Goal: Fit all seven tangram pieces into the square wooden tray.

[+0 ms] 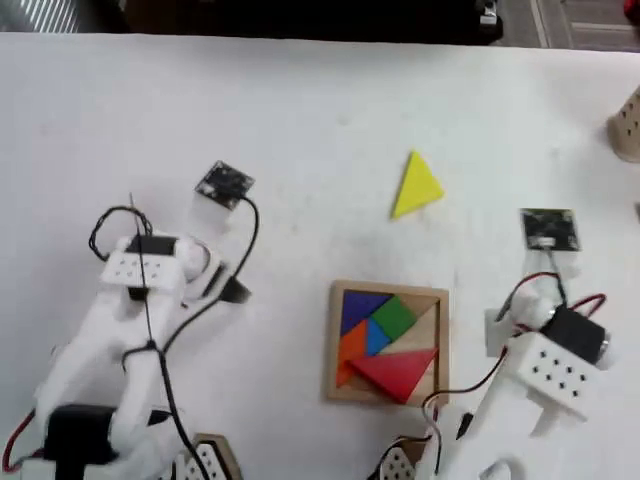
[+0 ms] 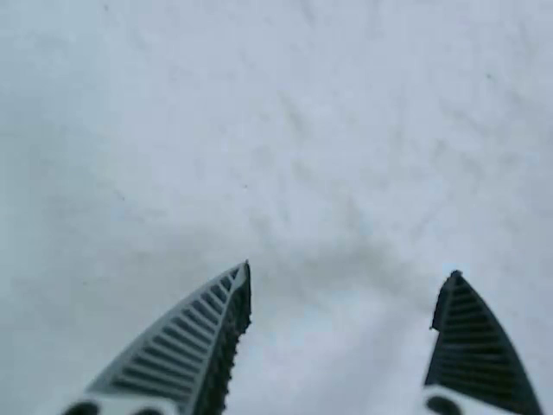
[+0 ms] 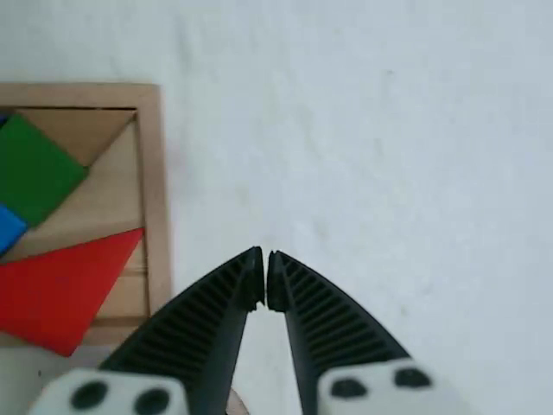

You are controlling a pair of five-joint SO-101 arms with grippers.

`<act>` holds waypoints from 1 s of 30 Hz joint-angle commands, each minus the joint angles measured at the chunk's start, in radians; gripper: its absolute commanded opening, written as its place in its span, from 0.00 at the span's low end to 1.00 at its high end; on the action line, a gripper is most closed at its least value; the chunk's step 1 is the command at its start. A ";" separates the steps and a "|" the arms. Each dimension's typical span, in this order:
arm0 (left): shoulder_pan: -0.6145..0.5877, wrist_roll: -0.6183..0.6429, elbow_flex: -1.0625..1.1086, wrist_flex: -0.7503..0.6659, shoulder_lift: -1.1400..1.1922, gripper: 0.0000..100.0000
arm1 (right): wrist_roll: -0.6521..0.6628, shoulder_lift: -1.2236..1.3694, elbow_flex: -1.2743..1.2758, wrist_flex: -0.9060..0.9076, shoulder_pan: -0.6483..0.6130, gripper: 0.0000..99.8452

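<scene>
The square wooden tray (image 1: 334,340) lies at the front centre of the white table. In it are blue (image 1: 360,306), green (image 1: 394,316) and orange (image 1: 352,346) pieces. A large red triangle (image 1: 395,370) lies with one corner over the tray's front rim. A yellow triangle (image 1: 415,185) lies alone on the table beyond the tray. My right gripper (image 3: 265,281) is shut and empty, just off the tray's rim (image 3: 155,199) beside the red triangle (image 3: 60,294). My left gripper (image 2: 350,270) is open over bare table, its arm (image 1: 140,265) left of the tray.
A beige perforated object (image 1: 626,125) stands at the table's right edge. Both arm bases and their cables sit along the front edge. The table's dark far edge (image 1: 300,25) runs across the back. White tabletop stretches between the arms and the yellow piece.
</scene>
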 commanded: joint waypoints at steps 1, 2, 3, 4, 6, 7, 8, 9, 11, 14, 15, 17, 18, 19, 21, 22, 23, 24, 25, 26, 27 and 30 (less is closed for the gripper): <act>-0.022 0.014 -0.127 -0.012 0.120 0.33 | 0.143 -0.025 -0.055 0.073 -0.130 0.02; -0.027 0.014 -0.155 0.008 0.153 0.33 | 0.206 -0.010 -0.058 0.102 -0.182 0.02; -0.027 0.014 -0.184 0.029 0.176 0.33 | 0.265 0.008 -0.058 0.140 -0.232 0.02; -0.027 0.014 -0.204 0.044 0.197 0.33 | 0.318 0.030 -0.057 0.182 -0.286 0.02; -0.027 0.014 -0.229 0.061 0.223 0.33 | 0.373 0.074 -0.055 0.240 -0.406 0.03; -0.027 0.014 -0.229 0.061 0.226 0.33 | 0.384 0.094 -0.055 0.248 -0.456 0.04; -0.027 0.014 -0.229 0.061 0.226 0.33 | 0.387 0.116 -0.055 0.248 -0.496 0.05; -0.027 0.012 -0.229 0.061 0.226 0.33 | 0.399 0.134 -0.055 0.248 -0.536 0.07; -0.027 0.012 -0.227 0.057 0.226 0.33 | 0.459 0.165 -0.054 0.251 -0.605 0.11; -0.039 0.012 -0.229 0.055 0.226 0.33 | 0.574 0.186 -0.014 0.248 -0.697 0.16; -0.044 0.012 -0.232 0.055 0.226 0.33 | 0.603 0.189 0.011 0.239 -0.725 0.17; -0.050 0.012 -0.232 0.055 0.226 0.33 | 0.637 0.188 0.074 0.188 -0.756 0.17; -0.050 0.012 -0.232 0.055 0.226 0.33 | 0.644 0.188 0.106 0.148 -0.760 0.17; -0.050 0.012 -0.233 0.054 0.226 0.33 | 0.647 0.188 0.140 0.101 -0.757 0.16; -0.048 0.012 -0.233 0.054 0.226 0.33 | 0.646 0.188 0.199 0.010 -0.740 0.12; -0.048 0.012 -0.233 0.054 0.226 0.33 | 0.643 0.188 0.222 -0.031 -0.728 0.11; -0.047 0.012 -0.233 0.052 0.226 0.33 | 0.640 0.188 0.241 -0.065 -0.716 0.09; -0.047 0.012 -0.233 0.044 0.226 0.33 | 0.618 0.188 0.253 -0.093 -0.707 0.08; -0.047 0.012 -0.233 0.040 0.226 0.33 | 0.577 0.188 0.259 -0.119 -0.700 0.07; -0.047 0.012 -0.233 0.038 0.226 0.33 | 0.532 0.188 0.261 -0.140 -0.696 0.07; -0.045 0.012 -0.233 0.038 0.226 0.33 | 0.488 0.188 0.259 -0.154 -0.691 0.07; -0.044 0.012 -0.233 0.037 0.226 0.33 | 0.396 0.182 0.249 -0.166 -0.699 0.07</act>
